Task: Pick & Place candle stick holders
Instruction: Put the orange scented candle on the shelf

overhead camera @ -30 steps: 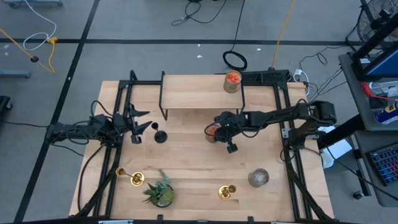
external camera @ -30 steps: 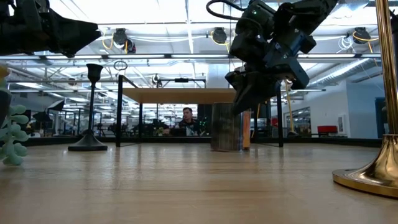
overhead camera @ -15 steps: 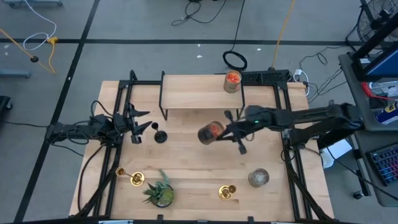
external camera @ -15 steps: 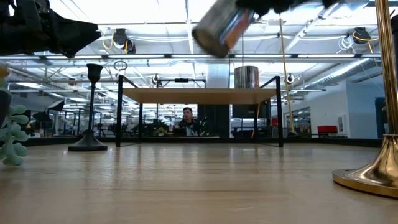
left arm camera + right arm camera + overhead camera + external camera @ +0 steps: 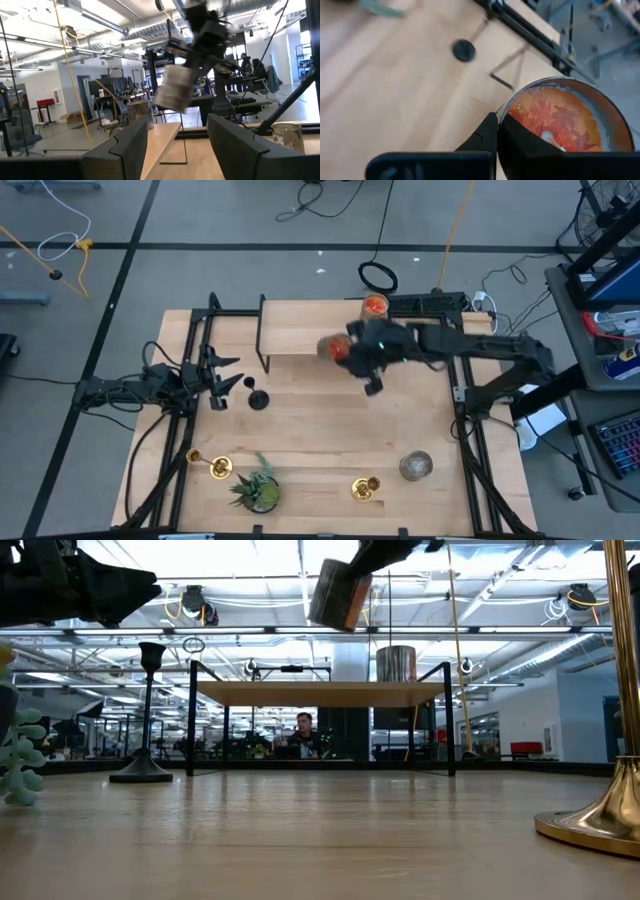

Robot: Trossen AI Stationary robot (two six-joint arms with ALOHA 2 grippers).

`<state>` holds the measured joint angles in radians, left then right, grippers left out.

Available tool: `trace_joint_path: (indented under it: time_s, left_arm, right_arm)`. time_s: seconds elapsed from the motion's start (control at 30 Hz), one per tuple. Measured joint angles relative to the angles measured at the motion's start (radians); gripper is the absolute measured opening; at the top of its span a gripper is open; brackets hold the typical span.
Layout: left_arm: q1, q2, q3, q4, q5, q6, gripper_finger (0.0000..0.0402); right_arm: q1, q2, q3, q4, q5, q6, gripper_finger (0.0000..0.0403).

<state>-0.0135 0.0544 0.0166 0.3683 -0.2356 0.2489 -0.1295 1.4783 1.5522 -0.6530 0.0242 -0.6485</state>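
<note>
My right gripper (image 5: pixel 345 350) is shut on a glass jar with orange filling (image 5: pixel 333 347), held high over the near edge of the wooden shelf (image 5: pixel 300 338); the jar also shows in the low view (image 5: pixel 340 592). The black candle stick holder (image 5: pixel 258 398) stands on its round base just right of my left gripper (image 5: pixel 228 385), which is open and empty. One gold holder (image 5: pixel 207 464) stands upright near the front left. The other gold holder (image 5: pixel 365 488) stands at the front, its base in the low view (image 5: pixel 600 822). My right gripper pinches the jar's side wall near its open rim (image 5: pixel 512 117), one finger (image 5: pixel 487 137) showing beside it, the other inside the jar's opening. The jar is lifted clear of table and shelf and sits tilted in the hold (image 5: pixel 340 592).
A second orange jar (image 5: pixel 374 310) stands on the shelf's right end. A grey-filled jar (image 5: pixel 416 466) stands at the front right. A small green plant (image 5: pixel 258 488) stands at the front left. Black frame rails (image 5: pixel 452 380) run along both table sides.
My right gripper has lifted the orange jar off the table and carried it up and toward the far edge, over the shelf's near edge. The jar has tipped from upright to tilted.
</note>
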Motion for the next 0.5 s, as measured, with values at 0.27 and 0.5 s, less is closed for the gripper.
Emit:
trace_joint_path:
  time_s: [0.27,0.5]
  left_arm:
    - [0.000,0.000,0.000,-0.042,0.000,-0.001,0.0212]
    - [0.000,0.000,0.000,-0.052,0.000,-0.003,0.0212]
  right_arm:
    - [-0.205,0.149,0.156,-0.077,-0.069,-0.025,0.0000]
    - [-0.329,0.203,0.161,-0.122,-0.144,0.025,0.0000]
